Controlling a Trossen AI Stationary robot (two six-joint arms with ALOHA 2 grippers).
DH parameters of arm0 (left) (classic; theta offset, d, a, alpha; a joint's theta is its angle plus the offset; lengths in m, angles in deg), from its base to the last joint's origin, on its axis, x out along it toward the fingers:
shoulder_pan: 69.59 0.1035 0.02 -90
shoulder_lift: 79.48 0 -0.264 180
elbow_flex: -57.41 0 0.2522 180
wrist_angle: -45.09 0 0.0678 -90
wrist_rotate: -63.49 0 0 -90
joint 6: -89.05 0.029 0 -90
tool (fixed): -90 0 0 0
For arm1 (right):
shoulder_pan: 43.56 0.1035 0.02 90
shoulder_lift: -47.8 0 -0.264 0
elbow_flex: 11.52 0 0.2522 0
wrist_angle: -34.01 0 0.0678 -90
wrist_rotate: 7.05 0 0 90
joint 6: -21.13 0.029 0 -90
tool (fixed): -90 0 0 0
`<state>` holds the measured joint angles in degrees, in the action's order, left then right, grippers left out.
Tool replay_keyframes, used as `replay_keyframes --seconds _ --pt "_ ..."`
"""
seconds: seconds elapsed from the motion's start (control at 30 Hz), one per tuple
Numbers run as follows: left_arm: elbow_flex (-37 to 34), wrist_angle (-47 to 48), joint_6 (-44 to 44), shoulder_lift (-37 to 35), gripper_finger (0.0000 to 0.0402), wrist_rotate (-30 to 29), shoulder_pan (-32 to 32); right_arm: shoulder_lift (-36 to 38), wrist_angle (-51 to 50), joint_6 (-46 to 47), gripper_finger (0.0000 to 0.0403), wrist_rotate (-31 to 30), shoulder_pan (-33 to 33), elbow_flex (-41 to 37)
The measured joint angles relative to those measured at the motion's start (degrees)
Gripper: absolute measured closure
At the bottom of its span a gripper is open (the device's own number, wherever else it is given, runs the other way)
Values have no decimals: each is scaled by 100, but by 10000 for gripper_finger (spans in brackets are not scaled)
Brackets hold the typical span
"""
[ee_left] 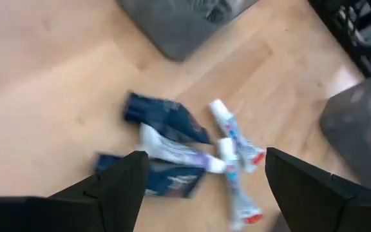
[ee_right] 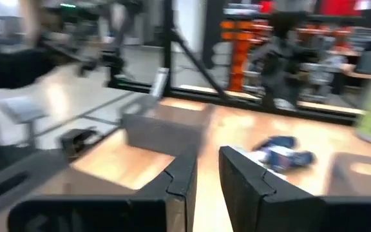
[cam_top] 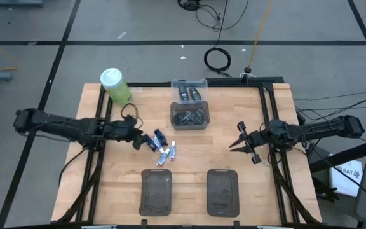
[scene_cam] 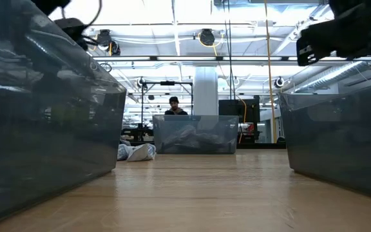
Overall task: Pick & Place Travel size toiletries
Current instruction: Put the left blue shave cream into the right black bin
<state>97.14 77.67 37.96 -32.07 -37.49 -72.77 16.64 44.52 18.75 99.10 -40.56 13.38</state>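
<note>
The travel size toiletries lie loose in a small pile left of the table's middle: dark blue mini tubes and white-and-pale-blue mini tubes. My left gripper hovers just left of the pile, open. In its wrist view the gripper has a finger on either side of the pile, above it, touching nothing. My right gripper hangs over the right half of the table, far from the pile. Its fingers stand almost together and hold nothing.
Two dark grey trays sit near the table's near edge. A clear bin with dark items and another bin stand toward the far edge. A big green bottle stands at the far left corner. A person shows beyond the table.
</note>
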Motion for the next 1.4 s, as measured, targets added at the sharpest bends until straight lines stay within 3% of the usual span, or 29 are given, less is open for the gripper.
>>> replay_keyframes --seconds 0.13,0.5,0.87,1.0,1.23,1.4 --pt "410 80 -943 827 96 350 -2 -113 191 -22 344 -554 -2 0" --pt "552 126 -2150 2510 96 604 11 -164 487 56 344 -562 -1 2" --pt "576 1082 -2859 2909 96 703 345 -166 395 238 344 -545 0 2" --pt "571 1195 -2546 2909 96 463 437 -164 342 281 344 -543 0 2" --pt "543 971 -670 2927 96 -205 482 -166 308 281 344 -543 0 2" --pt "543 792 -276 2927 96 -735 482 -166 310 281 344 -543 0 2"
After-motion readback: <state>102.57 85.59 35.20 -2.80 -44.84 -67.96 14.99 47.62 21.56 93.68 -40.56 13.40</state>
